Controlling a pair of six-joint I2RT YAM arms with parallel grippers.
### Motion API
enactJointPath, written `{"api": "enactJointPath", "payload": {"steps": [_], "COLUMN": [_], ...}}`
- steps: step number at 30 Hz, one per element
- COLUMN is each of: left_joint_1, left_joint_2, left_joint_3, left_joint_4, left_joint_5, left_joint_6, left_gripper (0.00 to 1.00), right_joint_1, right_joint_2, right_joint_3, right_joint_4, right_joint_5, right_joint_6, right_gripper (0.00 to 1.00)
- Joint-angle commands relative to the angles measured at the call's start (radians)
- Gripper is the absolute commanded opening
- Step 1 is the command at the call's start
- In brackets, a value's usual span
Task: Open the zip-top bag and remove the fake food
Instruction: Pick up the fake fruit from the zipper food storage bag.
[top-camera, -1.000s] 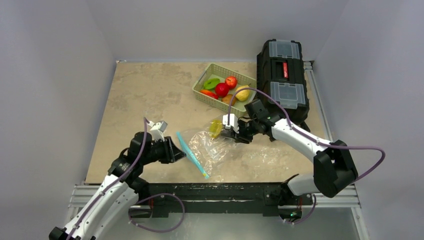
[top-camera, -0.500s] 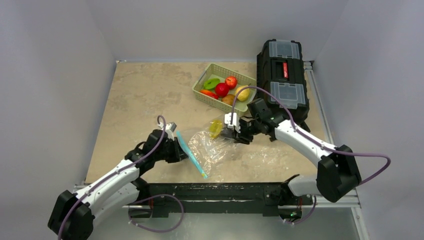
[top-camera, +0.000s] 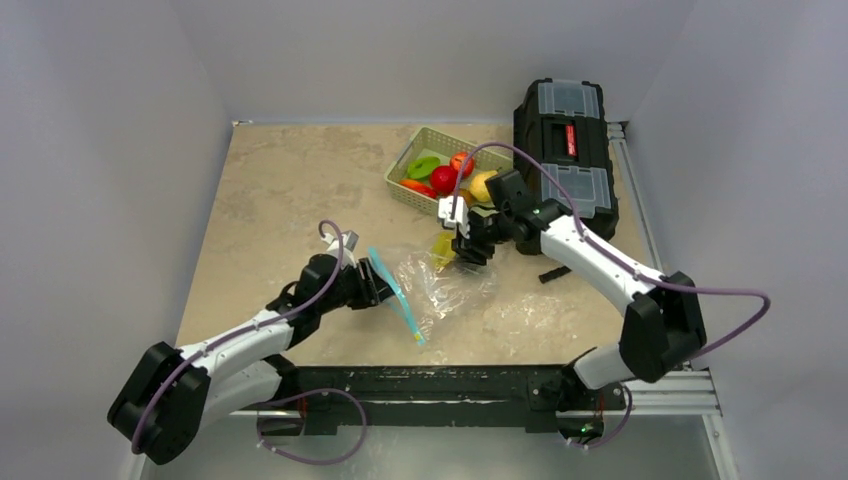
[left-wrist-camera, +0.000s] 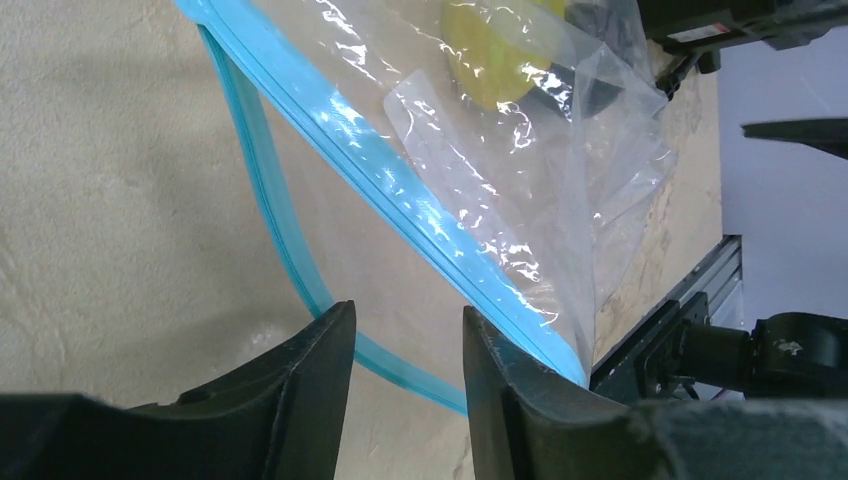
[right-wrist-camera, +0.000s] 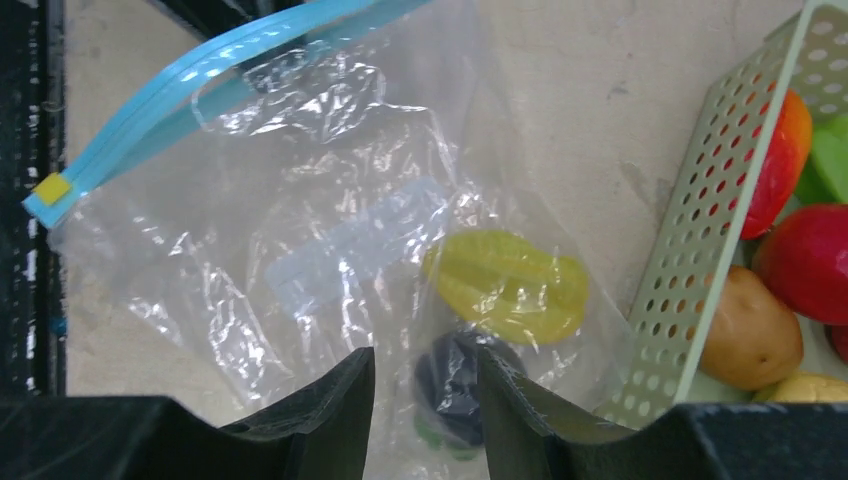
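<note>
The zip-top bag (top-camera: 448, 292) lies crinkled on the table between both arms, its teal zip strip (top-camera: 396, 297) toward the left. In the left wrist view the two lips of the strip (left-wrist-camera: 400, 190) stand apart. My left gripper (left-wrist-camera: 405, 320) is open, with the lower lip crossing the gap between its jaws. My right gripper (right-wrist-camera: 425, 360) is open over the bag's far end. Fake food shows through the plastic: a yellow star-shaped piece (right-wrist-camera: 510, 285) and a dark purple piece (right-wrist-camera: 455, 385) between the right jaws. More fake food (top-camera: 444, 178) fills the green basket (top-camera: 420, 201).
A black toolbox (top-camera: 565, 150) stands at the back right, just behind the right arm. The basket wall (right-wrist-camera: 690, 270) is close to the bag's far corner. A small black part (top-camera: 553, 272) lies right of the bag. The metal rail (top-camera: 450, 385) borders the near edge.
My left arm has reached right, up to the zip strip. My right gripper has shifted back toward the basket with its jaws wider. The bag has slid a little right.
</note>
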Motion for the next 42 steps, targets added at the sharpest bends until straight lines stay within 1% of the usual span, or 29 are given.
{"api": "enactJointPath", "payload": {"steps": [1,4,8,11,12,14,18,22,24,26,28,30,35,37,42], "left_joint_1": [-0.005,-0.005,-0.004,-0.005,-0.005,-0.005,-0.004,-0.006,-0.007,-0.009,-0.015,-0.019,-0.022,-0.022,-0.022], "left_joint_2": [0.035,0.066,0.132,0.201,0.228,0.281,0.361,0.394,0.404,0.414,0.421,0.429,0.433,0.422,0.387], "left_joint_3": [-0.018,-0.018,-0.008,-0.003,0.000,0.007,0.012,0.029,0.039,0.048,0.055,0.060,0.058,0.053,0.041], "left_joint_4": [0.225,0.293,0.365,0.428,0.448,0.491,0.579,0.594,0.584,0.576,0.575,0.575,0.573,0.555,0.521], "left_joint_5": [0.006,0.022,0.044,0.059,0.065,0.076,0.098,0.107,0.098,0.089,0.082,0.081,0.069,0.062,0.057], "left_joint_6": [-0.015,-0.011,-0.015,-0.030,-0.037,-0.046,-0.065,-0.060,-0.062,-0.064,-0.067,-0.069,-0.064,-0.052,-0.011], "left_gripper": [0.45,0.50,0.50,0.40,0.38,0.37,0.36,0.38,0.41,0.42,0.44,0.45,0.48,0.50,0.55], "right_joint_1": [0.000,0.002,0.006,0.006,0.006,0.007,0.019,0.035,0.043,0.052,0.063,0.079,0.096,0.091,0.065], "right_joint_2": [0.147,0.222,0.295,0.324,0.334,0.356,0.402,0.423,0.434,0.447,0.458,0.466,0.449,0.416,0.322], "right_joint_3": [0.105,0.138,0.175,0.168,0.165,0.157,0.158,0.161,0.168,0.179,0.192,0.203,0.244,0.254,0.265], "right_joint_4": [0.028,0.052,0.052,0.070,0.073,0.070,0.053,0.030,0.005,-0.031,-0.070,-0.113,-0.212,-0.234,-0.315], "right_joint_5": [0.121,0.170,0.224,0.250,0.255,0.262,0.223,0.186,0.152,0.102,0.042,-0.018,-0.150,-0.152,-0.163], "right_joint_6": [0.059,0.086,0.105,0.126,0.129,0.130,0.131,0.118,0.109,0.096,0.079,0.053,-0.015,-0.035,-0.146], "right_gripper": [0.41,0.42,0.43,0.44,0.45,0.45,0.45,0.43,0.39,0.31,0.26,0.24,0.26,0.27,0.34]}}
